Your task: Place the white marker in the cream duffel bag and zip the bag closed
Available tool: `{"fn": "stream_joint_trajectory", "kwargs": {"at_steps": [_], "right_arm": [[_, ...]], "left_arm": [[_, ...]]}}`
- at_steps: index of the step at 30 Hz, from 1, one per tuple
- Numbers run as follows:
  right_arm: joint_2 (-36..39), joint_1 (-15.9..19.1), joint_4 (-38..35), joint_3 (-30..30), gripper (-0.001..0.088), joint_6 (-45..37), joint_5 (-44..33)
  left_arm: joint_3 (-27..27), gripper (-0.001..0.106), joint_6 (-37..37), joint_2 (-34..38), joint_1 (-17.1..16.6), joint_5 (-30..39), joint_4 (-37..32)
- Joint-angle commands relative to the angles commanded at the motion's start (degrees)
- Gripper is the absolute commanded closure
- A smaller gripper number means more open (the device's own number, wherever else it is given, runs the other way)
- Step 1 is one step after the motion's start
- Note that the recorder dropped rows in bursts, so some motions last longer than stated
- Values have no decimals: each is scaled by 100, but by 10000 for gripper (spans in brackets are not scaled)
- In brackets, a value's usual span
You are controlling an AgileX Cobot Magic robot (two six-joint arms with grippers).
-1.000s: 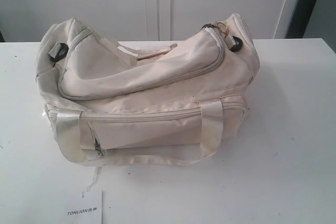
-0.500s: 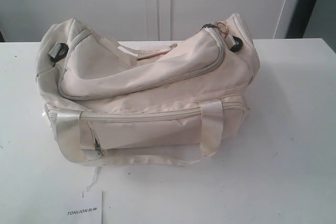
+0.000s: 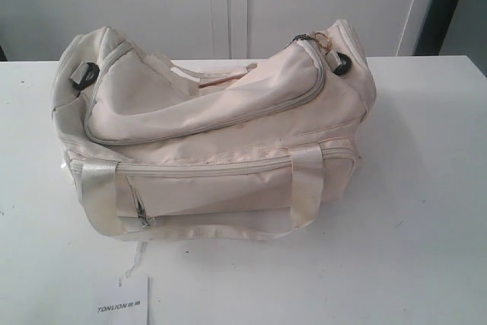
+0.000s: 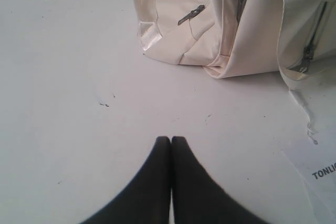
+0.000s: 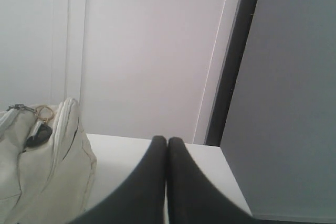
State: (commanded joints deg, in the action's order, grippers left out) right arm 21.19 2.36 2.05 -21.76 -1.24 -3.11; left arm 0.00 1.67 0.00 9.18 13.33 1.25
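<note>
The cream duffel bag [image 3: 221, 131] lies on the white table [image 3: 426, 211], its curved top zipper run round to the black ring end at the right. No white marker shows in any view. My left gripper [image 4: 170, 139] is shut with nothing in it, hovering over bare table short of the bag's end [image 4: 231, 19]. My right gripper [image 5: 167, 140] is shut and empty too, beside the bag's ring end [image 5: 37, 166] and pointing at the wall. Neither gripper appears in the exterior view.
A white "TONLION" paper card [image 3: 125, 304] lies at the table's front edge, seen too as a card corner [image 4: 317, 169] in the left wrist view. The table's right edge [image 5: 233, 182] drops off by a grey panel. A white wall stands behind.
</note>
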Motion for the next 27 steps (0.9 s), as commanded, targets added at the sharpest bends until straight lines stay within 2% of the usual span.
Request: {"fn": "stream_joint_trajectory", "kwargs": {"at_steps": [5, 27], "right_arm": [[-212, 0, -31, 161, 868, 0, -29], [-1987, 0, -400, 1695, 868, 0, -313]], "left_arm": [[0, 1053, 0, 0, 0, 0, 0], [0, 1053, 0, 0, 0, 0, 0]]}}
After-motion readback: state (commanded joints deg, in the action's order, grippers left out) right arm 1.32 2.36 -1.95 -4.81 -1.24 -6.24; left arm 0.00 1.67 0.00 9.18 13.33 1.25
